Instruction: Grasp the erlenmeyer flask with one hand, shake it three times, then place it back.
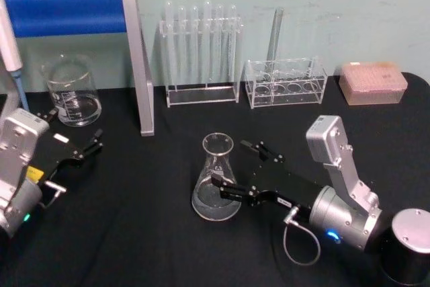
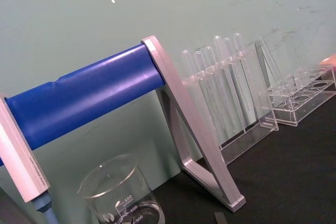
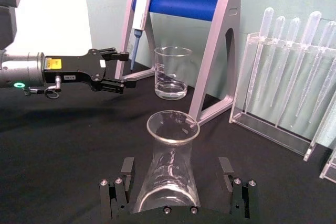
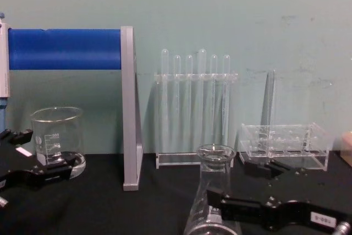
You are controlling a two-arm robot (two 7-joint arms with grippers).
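Right now the right claw (image 1: 230,162) gapes open just short of the erlenmeyer flask (image 1: 213,199), upright near the middle of the desk (image 1: 134,233); I'd close gently, squarely, before lifting; the left claw (image 3: 127,68) idles open near the left edge.

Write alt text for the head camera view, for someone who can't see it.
The right gripper, open, nears the upright erlenmeyer flask on the black table. The left gripper rests open at the left beside a beaker; a blue-barred stand and test tube racks stand behind.
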